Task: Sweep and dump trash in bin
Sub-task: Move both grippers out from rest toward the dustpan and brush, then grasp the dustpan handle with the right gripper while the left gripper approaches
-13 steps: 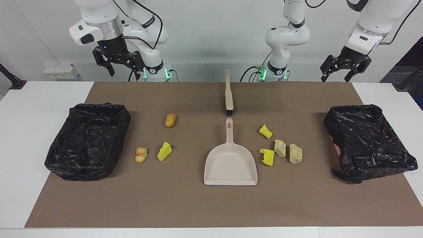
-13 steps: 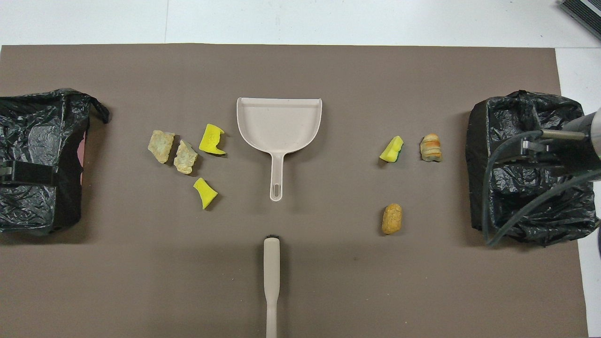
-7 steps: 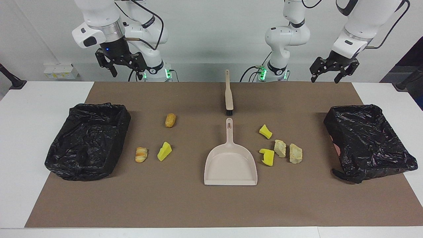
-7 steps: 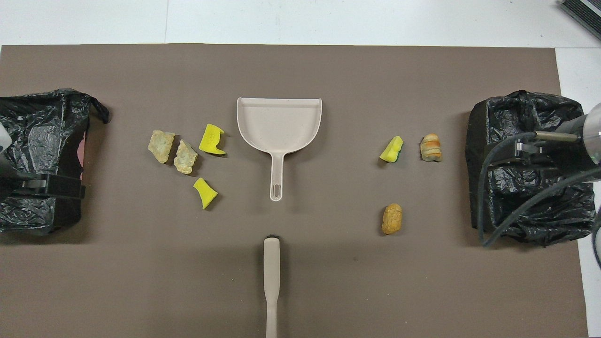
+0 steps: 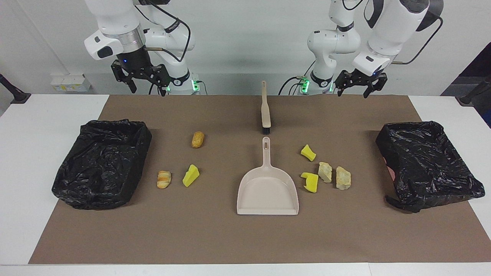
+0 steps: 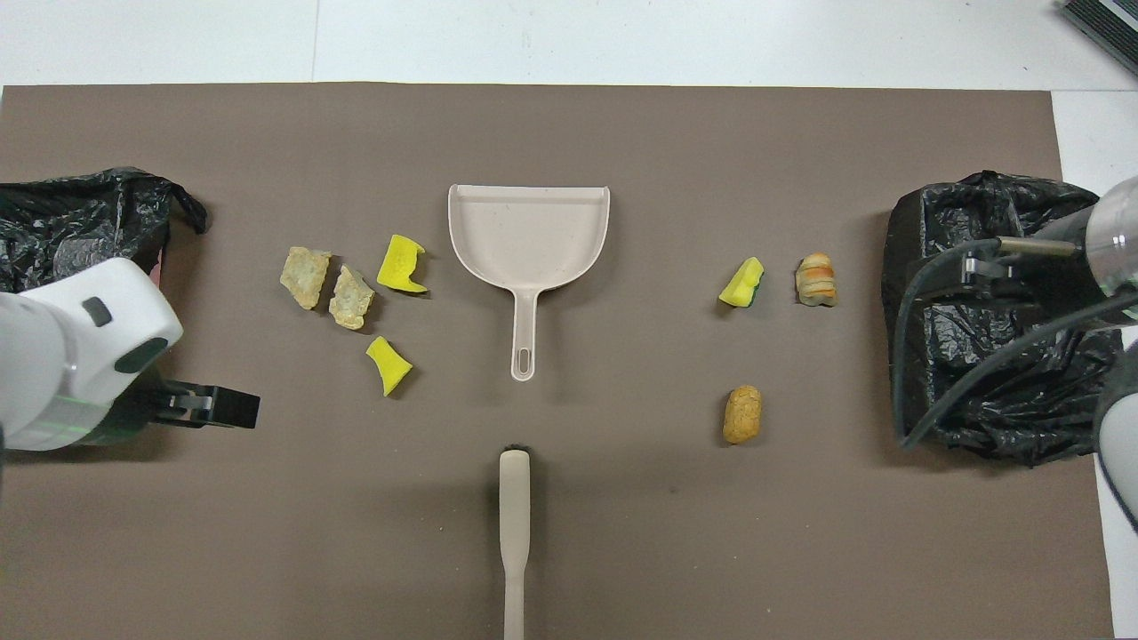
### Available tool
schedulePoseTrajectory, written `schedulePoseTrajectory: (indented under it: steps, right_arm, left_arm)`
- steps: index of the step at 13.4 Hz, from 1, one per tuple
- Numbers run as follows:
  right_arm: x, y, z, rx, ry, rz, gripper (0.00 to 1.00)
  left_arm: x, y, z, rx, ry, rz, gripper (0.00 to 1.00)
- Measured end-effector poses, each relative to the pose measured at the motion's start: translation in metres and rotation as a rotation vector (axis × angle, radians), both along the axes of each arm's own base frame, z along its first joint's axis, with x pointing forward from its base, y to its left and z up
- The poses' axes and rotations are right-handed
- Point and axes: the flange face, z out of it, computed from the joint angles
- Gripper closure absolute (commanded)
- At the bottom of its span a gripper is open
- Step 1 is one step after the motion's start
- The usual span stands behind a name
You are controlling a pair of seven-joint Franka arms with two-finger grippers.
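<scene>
trash (image 5: 325,172) lies in 2 groups beside the dustpan (image 5: 267,191): 4 scraps toward the left arm's end, 3 toward the right arm's. the brush (image 5: 265,109) lies nearer the robots, its long axis pointing at them. left gripper (image 5: 360,86) hovers closer to it, fingers open; right gripper (image 5: 141,78) is also open. 2 bins (image 5: 102,163).

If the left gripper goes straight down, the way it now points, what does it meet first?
Probably the bare brown mat. The left gripper hangs raised over the mat near the robots' edge, between the brush and the black-lined bin, with nothing visibly under it. Depth is uncertain.
</scene>
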Motion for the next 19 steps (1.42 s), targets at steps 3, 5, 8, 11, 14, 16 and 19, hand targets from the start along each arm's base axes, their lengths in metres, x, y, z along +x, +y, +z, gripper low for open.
schedulePoseTrajectory:
  steps: [3, 5, 8, 11, 14, 16, 19]
  right_arm:
    - [0.013, 0.024, -0.013, 0.011, -0.028, 0.043, 0.00]
    - [0.023, 0.040, -0.028, 0.014, -0.028, 0.059, 0.00]
    - [0.051, 0.080, -0.070, 0.025, -0.037, 0.045, 0.00]
    - [0.079, 0.115, -0.110, 0.039, -0.054, 0.059, 0.00]
    - [0.102, 0.150, -0.140, 0.041, -0.064, 0.055, 0.00]
    - [0.109, 0.179, -0.159, 0.047, -0.066, 0.054, 0.00]
    - [0.096, 0.240, -0.185, 0.046, -0.058, 0.061, 0.00]
  left_arm:
    - [-0.024, -0.049, -0.032, 0.012, -0.015, 0.028, 0.00]
    - [-0.041, -0.071, -0.047, 0.012, -0.003, 0.020, 0.00]
    - [-0.073, -0.096, -0.068, -0.021, -0.010, 0.032, 0.00]
    - [-0.098, -0.115, -0.087, -0.036, -0.033, 0.039, 0.00]
    - [-0.122, -0.139, -0.114, -0.046, -0.025, 0.030, 0.00]
    - [-0.132, -0.156, -0.123, -0.078, -0.029, 0.030, 0.00]
    - [-0.166, -0.205, -0.178, -0.055, -0.007, 0.043, 0.00]
